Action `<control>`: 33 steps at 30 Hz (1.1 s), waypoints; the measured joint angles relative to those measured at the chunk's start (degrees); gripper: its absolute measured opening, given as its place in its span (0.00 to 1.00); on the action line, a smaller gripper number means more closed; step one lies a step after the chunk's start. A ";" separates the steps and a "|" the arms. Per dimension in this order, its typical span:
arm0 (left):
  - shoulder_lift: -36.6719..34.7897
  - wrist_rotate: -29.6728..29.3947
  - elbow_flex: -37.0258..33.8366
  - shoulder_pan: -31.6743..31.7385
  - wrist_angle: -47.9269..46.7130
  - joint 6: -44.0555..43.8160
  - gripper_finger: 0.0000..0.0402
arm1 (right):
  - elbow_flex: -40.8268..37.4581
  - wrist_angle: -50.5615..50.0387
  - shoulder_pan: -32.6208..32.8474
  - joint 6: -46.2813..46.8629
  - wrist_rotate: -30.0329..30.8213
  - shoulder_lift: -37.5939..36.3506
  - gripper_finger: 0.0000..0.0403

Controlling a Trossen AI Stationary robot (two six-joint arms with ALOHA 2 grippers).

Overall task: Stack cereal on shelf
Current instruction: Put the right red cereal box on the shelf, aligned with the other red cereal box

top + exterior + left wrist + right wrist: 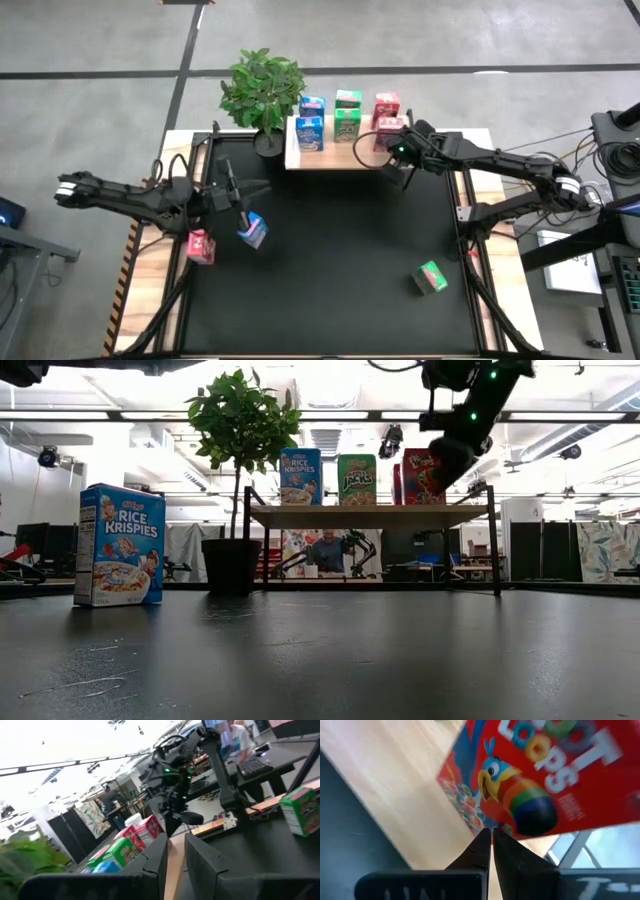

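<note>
The wooden shelf at the table's far edge carries two blue, two green and two red cereal boxes, all upright. My right gripper is shut, with its tips at the front red box on the shelf's right end. My left gripper hovers over the table's left part, slightly open and holding nothing. Just near of it a blue box stands on the table. A red box lies by the left edge, and a green box lies near right. My right gripper points its shut fingertips at a lower corner of the front red box, coming from the table's right side, slanting down. The box stands upright on the shelf. Whether the tips touch it, I cannot tell.
A leafy potted plant stands just left of the shelf. The black mat lies between the arms. Wooden borders run along the left and right table edges. People and desks show in the room behind.
</note>
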 joint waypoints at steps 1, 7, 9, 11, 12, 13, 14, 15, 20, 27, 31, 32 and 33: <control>0.05 0.00 -0.01 0.44 0.09 -0.03 0.12 | -0.51 0.77 -0.01 -0.28 0.46 0.25 0.02; 0.46 0.13 -0.35 2.91 0.35 -1.20 0.12 | -2.67 6.67 -0.02 -2.63 0.46 0.36 0.02; 0.71 0.13 -0.36 3.47 0.50 -1.65 0.12 | -2.77 7.57 -0.04 -3.14 0.48 0.36 0.02; 0.98 0.14 -0.36 3.92 0.51 -1.96 0.12 | -2.77 8.83 -0.04 -3.80 0.50 0.35 0.02; 1.15 0.15 -0.36 4.06 0.47 -2.03 0.12 | -2.77 9.41 -0.04 -4.13 0.48 0.35 0.02; 1.31 0.15 -0.36 4.14 0.63 -2.12 0.12 | -2.77 10.02 -0.04 -4.45 0.48 0.35 0.02; 1.41 0.15 -0.36 4.25 0.82 -2.15 0.12 | -2.77 10.72 -0.04 -4.69 0.48 0.36 0.02; 1.49 0.15 -0.36 4.28 0.88 -2.18 0.12 | -2.77 11.48 -0.08 -5.09 0.45 0.36 0.02; 1.84 0.16 -0.36 4.28 0.93 -2.18 0.12 | -2.77 13.51 -0.43 -5.40 0.02 0.53 0.02; 1.71 0.15 -0.36 4.28 1.04 -2.18 0.12 | -2.77 14.79 -0.93 -6.14 -0.13 1.09 0.02; 1.64 0.13 -0.36 4.28 1.15 -2.18 0.12 | -2.77 16.03 -0.96 -6.72 -0.14 1.82 0.02; 1.56 0.11 -0.36 4.28 1.24 -2.18 0.12 | -2.77 16.03 -0.91 -6.70 -0.15 1.85 0.02; 1.48 0.11 -0.36 4.28 1.27 -2.18 0.12 | -2.77 16.31 -0.84 -6.51 -0.23 1.83 0.02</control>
